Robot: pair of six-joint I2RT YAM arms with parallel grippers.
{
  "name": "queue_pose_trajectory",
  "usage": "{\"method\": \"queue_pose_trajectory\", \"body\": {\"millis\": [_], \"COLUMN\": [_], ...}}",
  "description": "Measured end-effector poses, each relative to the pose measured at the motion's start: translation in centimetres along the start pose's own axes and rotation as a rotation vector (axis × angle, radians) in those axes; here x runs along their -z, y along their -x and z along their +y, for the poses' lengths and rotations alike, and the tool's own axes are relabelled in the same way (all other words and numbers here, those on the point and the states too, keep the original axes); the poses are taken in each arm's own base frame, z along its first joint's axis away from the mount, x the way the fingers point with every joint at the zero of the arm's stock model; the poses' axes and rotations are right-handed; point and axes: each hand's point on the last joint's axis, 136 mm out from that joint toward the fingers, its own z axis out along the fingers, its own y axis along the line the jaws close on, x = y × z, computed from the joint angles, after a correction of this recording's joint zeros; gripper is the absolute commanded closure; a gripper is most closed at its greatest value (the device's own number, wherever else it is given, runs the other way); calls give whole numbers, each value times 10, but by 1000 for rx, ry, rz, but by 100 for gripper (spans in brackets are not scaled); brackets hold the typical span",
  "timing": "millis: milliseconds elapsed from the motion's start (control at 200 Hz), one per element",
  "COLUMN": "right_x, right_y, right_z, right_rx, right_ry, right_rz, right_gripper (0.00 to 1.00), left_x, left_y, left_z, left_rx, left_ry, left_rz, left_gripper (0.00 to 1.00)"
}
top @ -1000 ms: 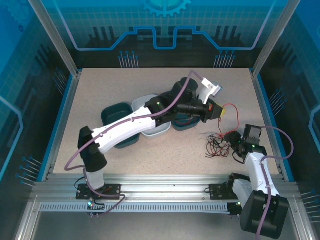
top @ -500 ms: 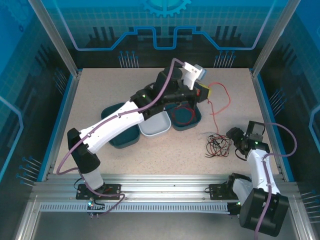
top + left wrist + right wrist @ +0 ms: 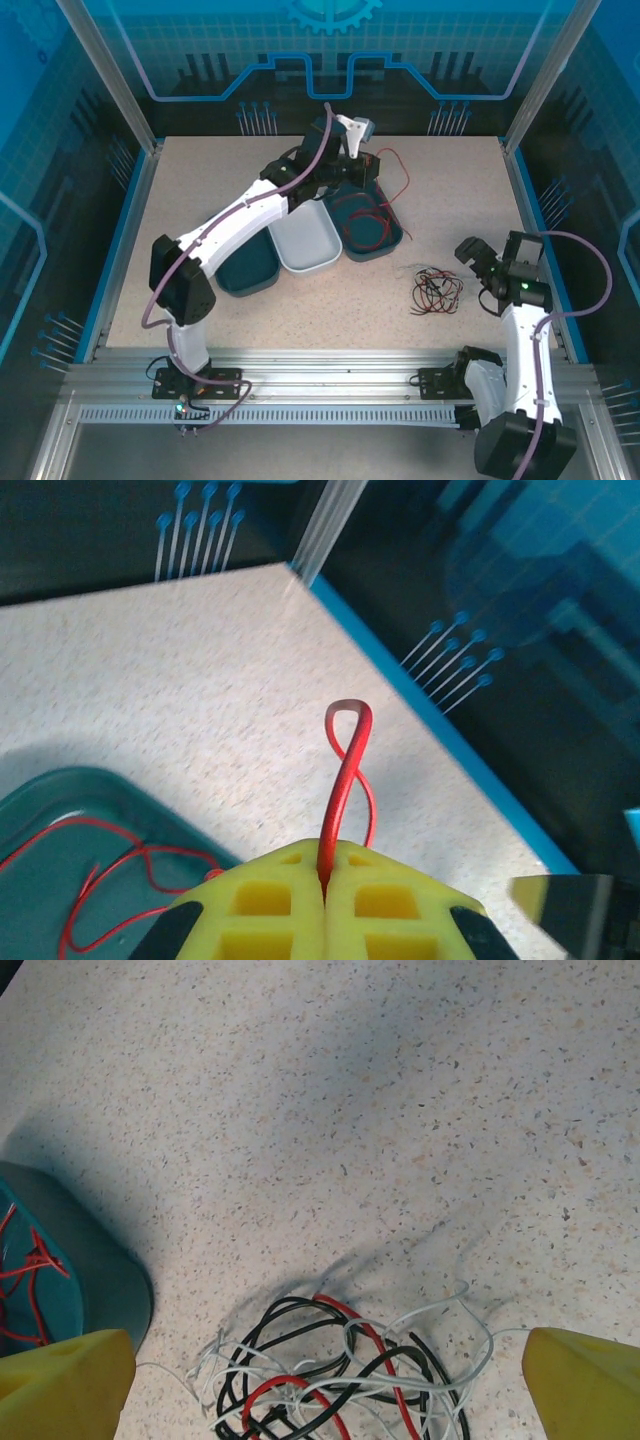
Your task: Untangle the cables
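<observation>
A: R arm pose?
B: We see it standing up from its base at the near R corner, forearm near vertical. The right gripper (image 3: 497, 260) hangs over the table (image 3: 200, 180), jaws spread wide, nothing between the fingers (image 3: 62, 1385).
A: Cables?
B: The cables (image 3: 340, 1370) lie in a loose red, black and whitish tangle on the table, just L of that gripper, apart from it.
A: L arm?
B: Stretched diagonally to the far centre, elbow over the bare table left of the trays. The left gripper (image 3: 325, 865) is clamped tight on a red cable (image 3: 345, 770), which loops out past the pads and trails down into the teal tray (image 3: 395, 238).
</observation>
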Motion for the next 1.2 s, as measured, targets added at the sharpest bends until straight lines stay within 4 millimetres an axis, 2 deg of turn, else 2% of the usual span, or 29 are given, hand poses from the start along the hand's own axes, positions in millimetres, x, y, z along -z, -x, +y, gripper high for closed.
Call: {"method": "queue_pose_trajectory", "body": {"millis": [125, 315, 515, 745, 961, 1201], "right_x": [11, 25, 33, 39, 38, 38], "right_y": [4, 5, 4, 6, 7, 5], "right_z": [10, 16, 15, 25, 26, 29], "right_rx": [37, 85, 119, 149, 154, 159], "right_ry": [3, -22, -64, -63, -70, -60], "right_rz": [-4, -14, -14, -7, 8, 13], "right_gripper": [0, 0, 0, 0, 0, 0], "left_x": [-14, -17, -33, -56, -68, -86], "left_y": [-25, -44, -67, -98, -109, -121], "left_z": [29, 51, 82, 122, 134, 135], "left_rx": [39, 65, 87, 96, 106, 120], "left_ry": [60, 130, 210, 353, 388, 398], "left_rz": [88, 155, 218, 309, 337, 360], "left_gripper": [100, 100, 100, 100, 96, 92]}}
